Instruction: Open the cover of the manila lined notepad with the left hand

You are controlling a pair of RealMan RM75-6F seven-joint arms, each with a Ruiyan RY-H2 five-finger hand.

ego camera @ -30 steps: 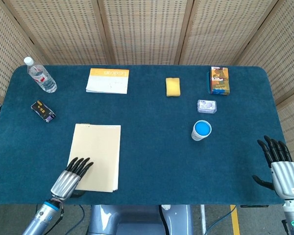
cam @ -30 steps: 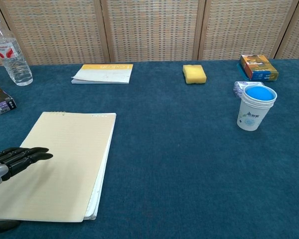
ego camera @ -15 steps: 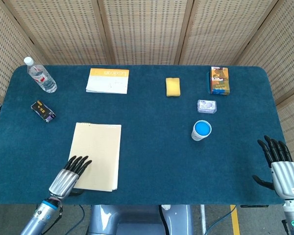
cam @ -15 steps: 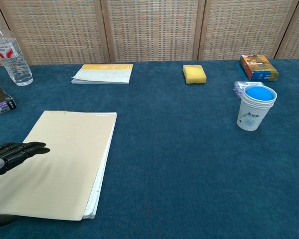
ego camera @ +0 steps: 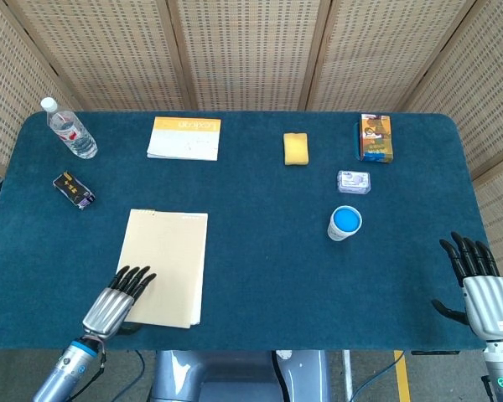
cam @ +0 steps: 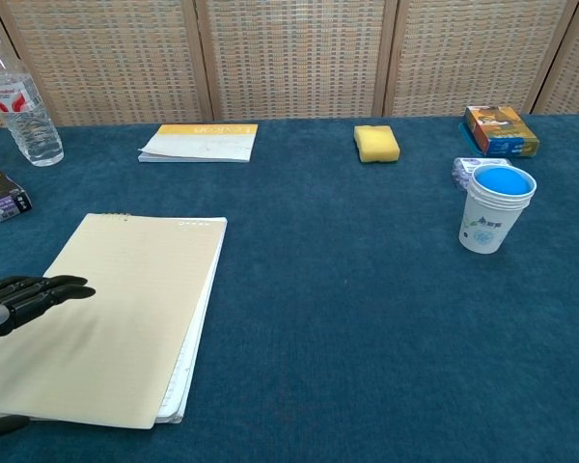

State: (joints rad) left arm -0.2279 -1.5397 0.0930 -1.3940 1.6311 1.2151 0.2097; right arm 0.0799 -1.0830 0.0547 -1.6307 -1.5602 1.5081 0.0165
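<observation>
From the head view I see my left hand at the near left edge of the table, fingers straight and close together, their dark tips lying over the near left corner of the manila notepad, which lies flat with its cover closed. My right hand sits well apart at the near right corner, fingers extended and slightly fanned, thumb out, holding nothing. A blue-lidded paper cup stands between them, toward the right. In the chest view the left hand reaches in from the left, fingertips over the notepad; whether they press on it I cannot tell.
</observation>
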